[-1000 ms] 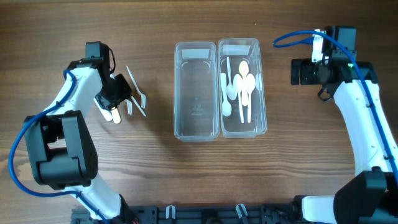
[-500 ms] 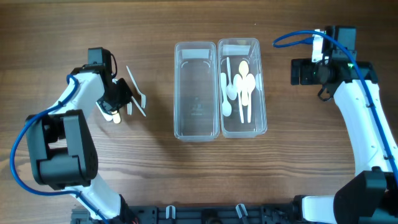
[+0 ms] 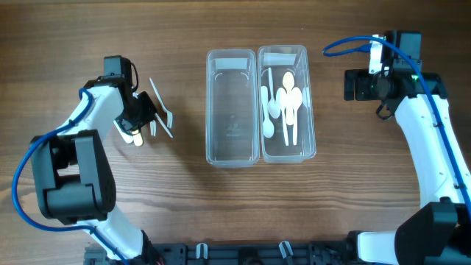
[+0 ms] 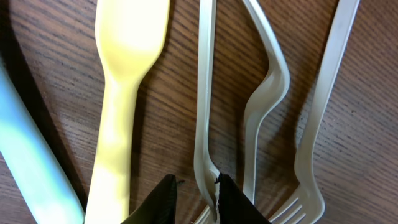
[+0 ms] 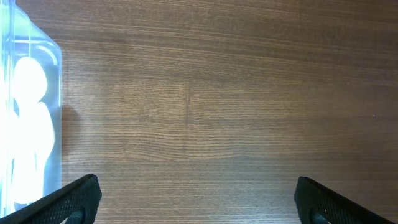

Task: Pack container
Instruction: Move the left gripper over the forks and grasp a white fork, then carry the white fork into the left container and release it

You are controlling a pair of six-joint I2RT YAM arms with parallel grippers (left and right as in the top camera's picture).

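Two clear containers stand side by side mid-table: the left container (image 3: pixel 232 107) is empty and the right container (image 3: pixel 302 103) holds several white spoons (image 3: pixel 283 103). My left gripper (image 3: pixel 145 114) (image 4: pixel 194 186) is down on a loose pile of white forks (image 3: pixel 163 116). Its narrowly open jaws straddle the neck of one fork (image 4: pixel 205 93). The right finger (image 4: pixel 233 202) touches the fork, and bare wood shows beside the left finger (image 4: pixel 163 200). A pale yellow spoon (image 4: pixel 127 74) lies left of that fork. My right gripper (image 3: pixel 357 85) (image 5: pixel 196 199) hangs wide open and holds nothing.
Two more forks (image 4: pixel 264 112) (image 4: pixel 323 112) lie right of the straddled one, and a pale bluish handle (image 4: pixel 25 155) lies at the far left. The spoon container's edge (image 5: pixel 56 124) shows left of my right gripper, which is over bare wood.
The left gripper shifted slightly toward the forks and its jaws narrowed around one fork. The right arm has not moved.
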